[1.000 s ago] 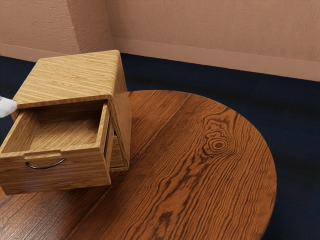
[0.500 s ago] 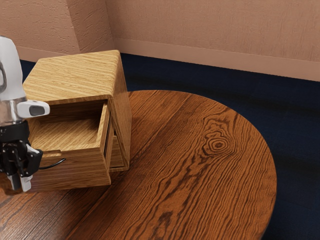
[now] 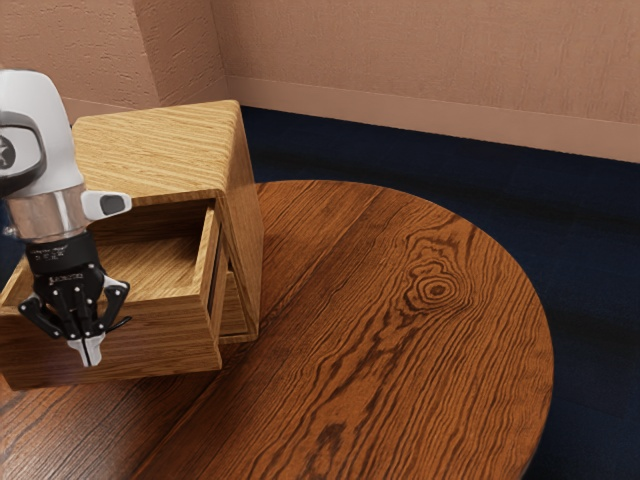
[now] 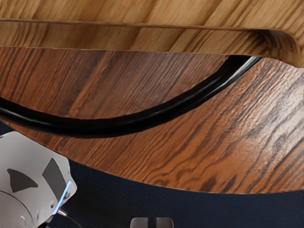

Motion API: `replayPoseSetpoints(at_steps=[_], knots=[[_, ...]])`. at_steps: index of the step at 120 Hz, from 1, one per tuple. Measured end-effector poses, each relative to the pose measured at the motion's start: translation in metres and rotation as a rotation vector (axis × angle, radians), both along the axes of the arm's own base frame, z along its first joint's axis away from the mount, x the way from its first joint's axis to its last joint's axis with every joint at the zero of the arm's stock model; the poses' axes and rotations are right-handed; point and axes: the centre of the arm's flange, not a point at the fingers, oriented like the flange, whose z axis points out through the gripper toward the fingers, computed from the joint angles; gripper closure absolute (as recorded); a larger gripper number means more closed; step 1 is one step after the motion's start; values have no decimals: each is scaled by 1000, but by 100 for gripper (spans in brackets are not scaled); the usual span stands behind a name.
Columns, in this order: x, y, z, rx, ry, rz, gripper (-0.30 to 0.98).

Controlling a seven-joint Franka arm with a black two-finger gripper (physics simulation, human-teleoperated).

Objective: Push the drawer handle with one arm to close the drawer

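Jaws: mine, closed and empty, pointing down outside the drawer front.
Handle [image 4: 128, 124]: curved black bar, likely stiff and slick; best pushed at mid-curve, no grip needed. Its middle is hidden behind me in the exterior view; contact unclear.
Drawer [image 3: 160, 340]: brown wood, standing open, probably slides under steady force.
Cabinet [image 3: 160, 150]: pale wooden box on the worktop [image 3: 400, 320], near left corner masked by my arm.
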Motion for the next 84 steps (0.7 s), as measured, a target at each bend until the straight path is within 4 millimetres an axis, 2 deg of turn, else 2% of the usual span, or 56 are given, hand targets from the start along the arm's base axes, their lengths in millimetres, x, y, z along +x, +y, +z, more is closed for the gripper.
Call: replayPoseSetpoints(at_steps=[19, 28, 62, 84], knots=[[11, 4, -8, 13, 5, 66, 78], [17, 8, -5, 27, -14, 80, 78], [30, 21, -7, 84, -56, 57, 79], [39, 23, -1, 89, -89, 34, 79]])
